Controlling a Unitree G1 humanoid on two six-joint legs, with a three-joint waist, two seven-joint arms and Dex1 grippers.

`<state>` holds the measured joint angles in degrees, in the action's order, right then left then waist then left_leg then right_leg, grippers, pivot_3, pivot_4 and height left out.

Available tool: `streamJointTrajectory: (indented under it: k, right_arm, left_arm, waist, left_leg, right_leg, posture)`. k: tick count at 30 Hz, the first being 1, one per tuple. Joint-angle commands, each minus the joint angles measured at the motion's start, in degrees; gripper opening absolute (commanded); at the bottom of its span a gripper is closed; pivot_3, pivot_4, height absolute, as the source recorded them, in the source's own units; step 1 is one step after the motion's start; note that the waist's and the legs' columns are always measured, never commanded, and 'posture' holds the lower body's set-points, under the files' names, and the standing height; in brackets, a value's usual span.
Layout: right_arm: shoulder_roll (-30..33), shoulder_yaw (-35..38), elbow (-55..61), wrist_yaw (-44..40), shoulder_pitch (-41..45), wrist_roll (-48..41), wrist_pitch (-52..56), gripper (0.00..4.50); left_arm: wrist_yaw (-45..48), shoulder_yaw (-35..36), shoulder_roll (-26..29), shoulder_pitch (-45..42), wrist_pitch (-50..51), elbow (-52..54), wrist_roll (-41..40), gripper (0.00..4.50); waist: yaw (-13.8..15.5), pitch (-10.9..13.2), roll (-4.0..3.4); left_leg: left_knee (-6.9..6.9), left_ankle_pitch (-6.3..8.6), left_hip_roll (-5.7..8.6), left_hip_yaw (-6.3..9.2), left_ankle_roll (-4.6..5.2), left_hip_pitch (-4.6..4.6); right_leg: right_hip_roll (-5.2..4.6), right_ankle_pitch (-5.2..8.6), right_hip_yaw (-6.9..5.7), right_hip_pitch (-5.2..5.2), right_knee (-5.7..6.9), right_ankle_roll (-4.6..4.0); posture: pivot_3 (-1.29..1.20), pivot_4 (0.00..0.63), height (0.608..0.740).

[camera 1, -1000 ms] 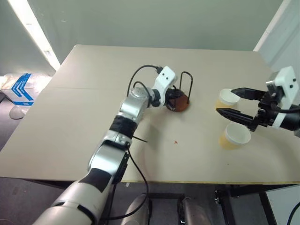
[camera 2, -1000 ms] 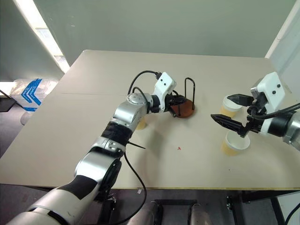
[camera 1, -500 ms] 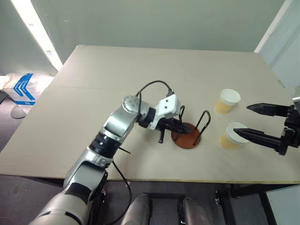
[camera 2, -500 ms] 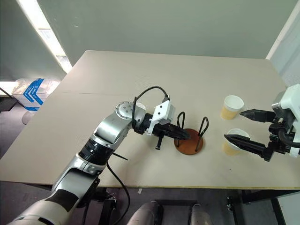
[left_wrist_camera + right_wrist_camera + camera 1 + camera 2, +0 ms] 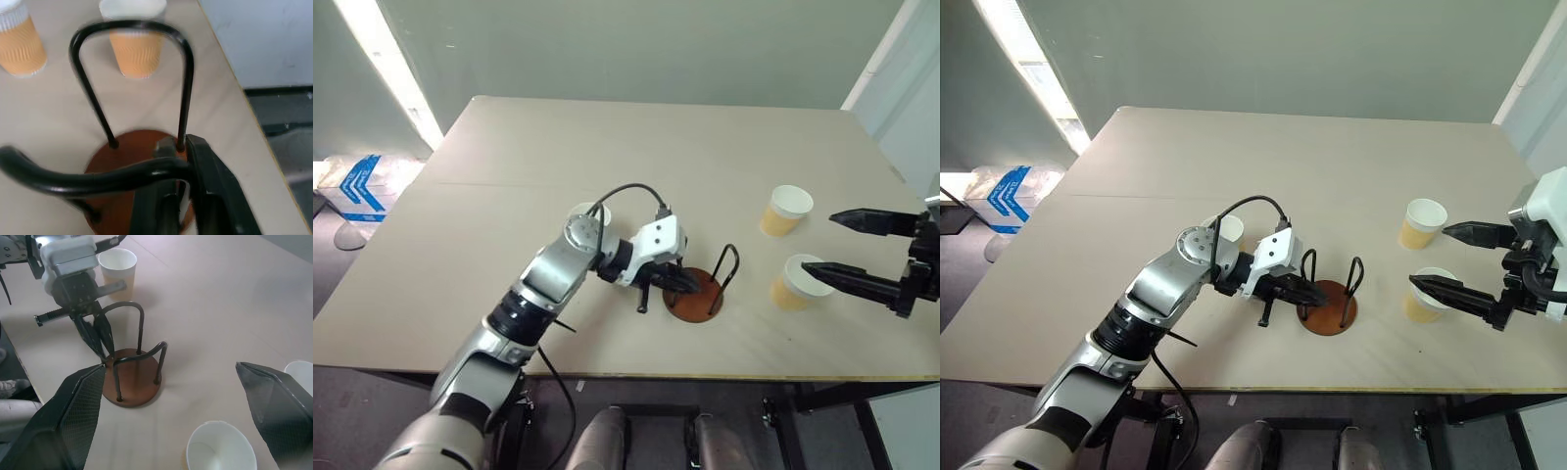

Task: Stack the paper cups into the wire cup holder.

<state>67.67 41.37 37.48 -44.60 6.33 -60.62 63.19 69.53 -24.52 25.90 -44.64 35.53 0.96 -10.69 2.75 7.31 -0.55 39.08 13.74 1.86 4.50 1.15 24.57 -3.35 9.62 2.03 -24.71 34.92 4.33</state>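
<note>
The wire cup holder (image 5: 693,297), a reddish-brown disc with two black wire loops, stands near the table's front edge. My left gripper (image 5: 680,282) reaches it from the left, its fingers (image 5: 95,335) pinched on the nearer loop (image 5: 98,176). Two tan paper cups (image 5: 787,211) (image 5: 793,282) stand upright to the holder's right. A third cup (image 5: 1227,230) stands behind my left forearm. My right gripper (image 5: 819,241) hovers open at the right, one fingertip beside the far cup and the other over the near cup's rim, holding nothing.
The beige table (image 5: 509,225) has its front edge just below the holder. A black cable (image 5: 626,191) loops over my left wrist. A blue and white bag (image 5: 357,181) lies on the floor at the left.
My left gripper dragged the holder from mid-table toward the front edge. My right gripper drew back to the right, away from the two cups. The third cup has come into view behind my left arm.
</note>
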Motion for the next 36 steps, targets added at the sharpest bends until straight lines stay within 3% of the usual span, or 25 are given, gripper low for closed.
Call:
streamJointTrajectory:
  k: [1,7,9,16,21,29,36]
  right_arm:
    - [1.22,-1.19,-0.65,0.13,1.64,0.91,-2.15,4.50]
    - [2.31,-3.23,-2.74,-1.32,2.67,3.18,-4.13,4.50]
    - [3.06,-3.68,-3.60,-2.38,2.74,4.23,-4.88,4.50]
    - [6.94,-11.42,-11.25,-6.76,8.00,11.34,-12.37,4.50]
    - [7.00,-24.84,-19.70,-9.59,19.57,19.16,-19.81,4.50]
    - [-3.18,-49.26,-41.64,-15.92,40.37,41.40,-33.10,4.50]
    - [-10.54,-58.29,-62.62,-21.85,50.01,55.47,-45.20,4.50]
  left_arm:
    - [-1.94,1.18,0.08,-0.60,0.45,0.87,0.25,1.80]
    - [-0.82,3.08,3.15,-0.79,1.12,1.83,-1.60,3.97]
    - [-0.29,4.01,5.01,-0.95,0.61,1.46,-1.62,4.48]
    - [0.98,10.36,10.54,-2.06,0.08,-1.98,-3.89,4.48]
    - [2.64,13.56,11.95,-2.80,-0.09,-2.05,-6.61,4.48]
    - [-1.70,23.34,9.41,-5.29,-0.64,-2.15,-13.58,4.48]
    - [-5.13,23.27,9.80,-4.13,0.33,-0.31,-13.53,4.48]
  waist:
    - [0.03,0.00,0.00]
    - [-0.09,0.00,-0.01]
    - [-0.11,-0.01,-0.02]
    - [-0.27,0.00,-0.02]
    - [-0.50,-0.01,-0.04]
    - [-1.16,0.00,-0.04]
    - [-1.27,0.04,-0.15]
  left_leg:
    - [0.00,0.00,0.00,0.00,0.00,0.03]
    - [-0.02,0.07,-0.01,0.00,-0.05,0.02]
    - [-0.04,0.08,-0.01,0.01,-0.08,0.02]
    - [-0.02,0.14,-0.01,0.02,-0.11,0.01]
    - [-0.01,0.15,0.00,0.03,-0.10,0.03]
    - [0.03,0.13,-0.11,0.06,-0.04,0.00]
    - [-0.03,0.05,-0.20,0.09,0.06,0.07]
  right_leg:
    - [0.00,0.01,0.00,0.00,0.00,0.02]
    - [0.00,0.01,0.00,-0.03,-0.02,0.05]
    - [0.00,0.03,-0.02,-0.03,-0.02,0.02]
    - [0.00,0.08,-0.02,-0.06,-0.03,-0.13]
    - [0.00,-0.05,-0.04,-0.11,-0.03,-0.08]
    - [-0.02,-0.33,-0.19,-0.14,-0.01,-0.14]
    - [-0.02,-0.42,-0.29,-0.22,0.00,-0.35]
  posture:
    - [0.00,0.150,0.740]
    - [0.00,0.150,0.740]
    - [0.00,0.150,0.740]
    - [0.00,0.150,0.740]
    - [0.00,0.150,0.740]
    - [0.00,0.150,0.740]
    - [0.00,0.150,0.740]
